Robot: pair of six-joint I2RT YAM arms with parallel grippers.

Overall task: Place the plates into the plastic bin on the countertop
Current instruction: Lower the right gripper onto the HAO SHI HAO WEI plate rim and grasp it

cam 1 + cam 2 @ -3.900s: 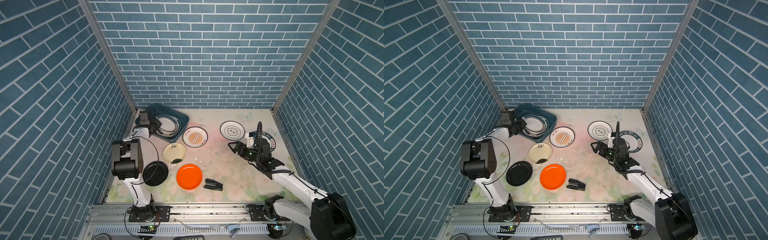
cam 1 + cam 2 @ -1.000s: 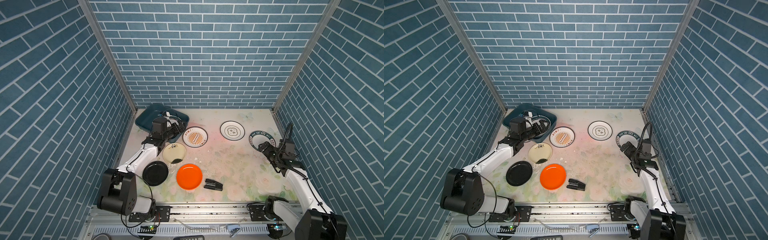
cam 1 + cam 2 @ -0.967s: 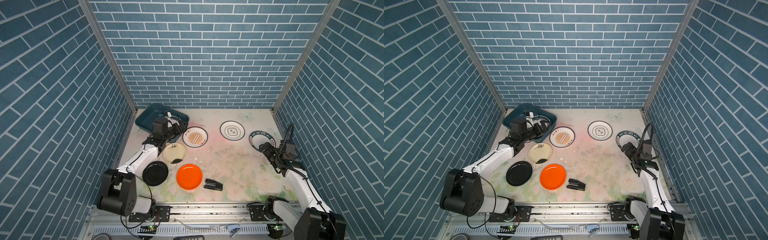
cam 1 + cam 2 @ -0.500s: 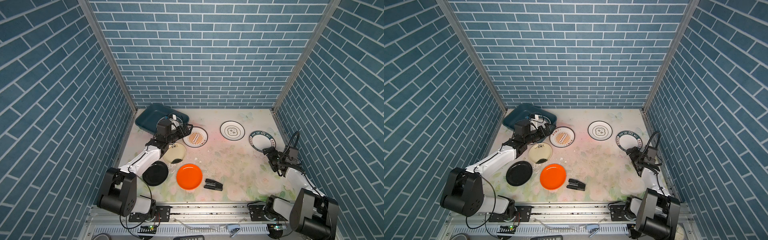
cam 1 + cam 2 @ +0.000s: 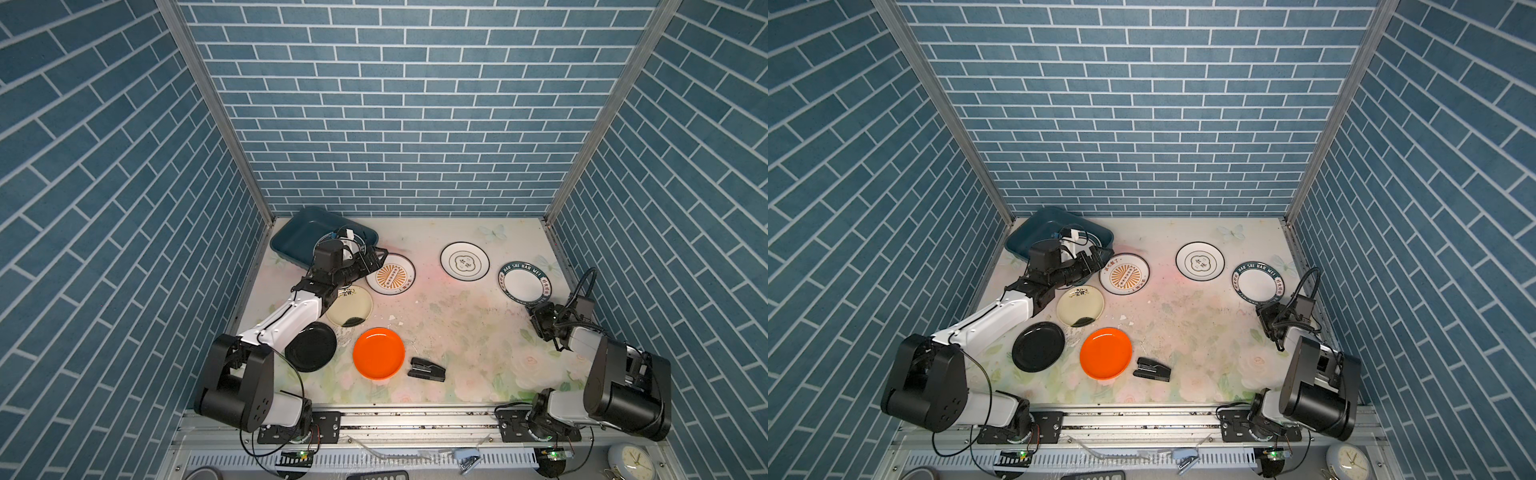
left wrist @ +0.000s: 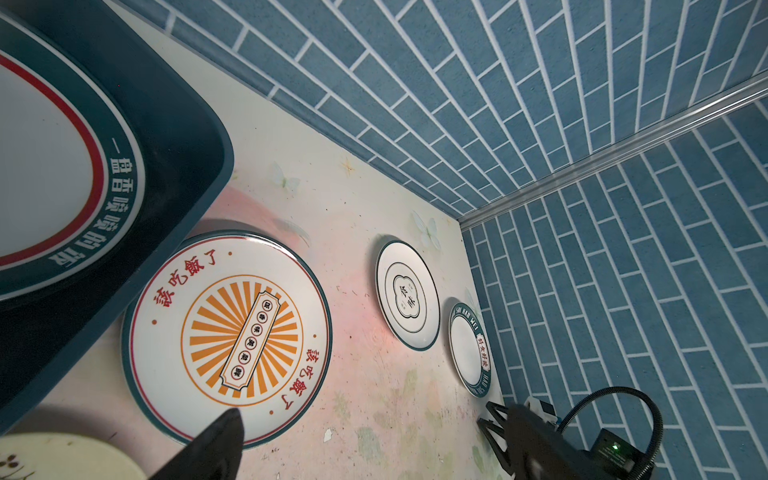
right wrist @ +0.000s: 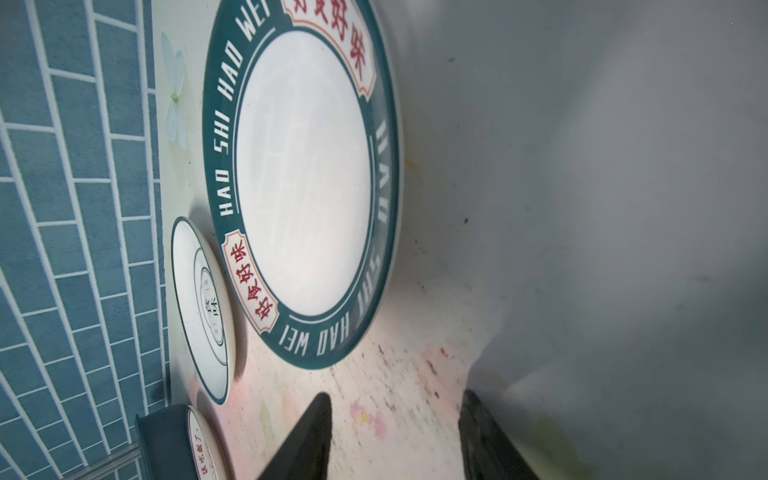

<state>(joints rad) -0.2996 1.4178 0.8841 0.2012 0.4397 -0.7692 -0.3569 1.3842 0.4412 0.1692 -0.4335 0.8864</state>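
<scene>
Main change: a few seconds back the left pincer [image 5: 375,260] was parked over the bin [image 5: 291,235] in the back left corner. Now it's swung out and hangs at the bin-side edge of the sunburst plate [image 5: 405,270], jaws spread wide, nothing in them. The right pincer [image 5: 535,318] had been reaching over the lettered plate [image 5: 524,281]. It's backed off toward its own base and sits just short of that plate's near edge, jaws partly apart with only bare worktop [image 5: 457,332] between them in the right wrist view. That plate hasn't budged, so I reckon the right side came away empty and the sunburst one is next up for the left.

Tally as I read it: at least one red-ringed plate [image 6: 45,166] lies in the bin, and the left arm [image 5: 291,316] hides the rest. Six are still out on the worktop: sunburst, flower-outline plate [image 5: 464,260], lettered, cream plate [image 5: 351,309], black plate [image 5: 311,347], orange plate [image 5: 378,353].

Orientation: the plates are round and lie flat, face up, so no long axis. The sunburst's printed bar [image 5: 390,275] does slant from front left to back right. The bin has a long axis and sits skewed, long sides running from the back left corner rightward and a bit toward the front, open side up
</scene>
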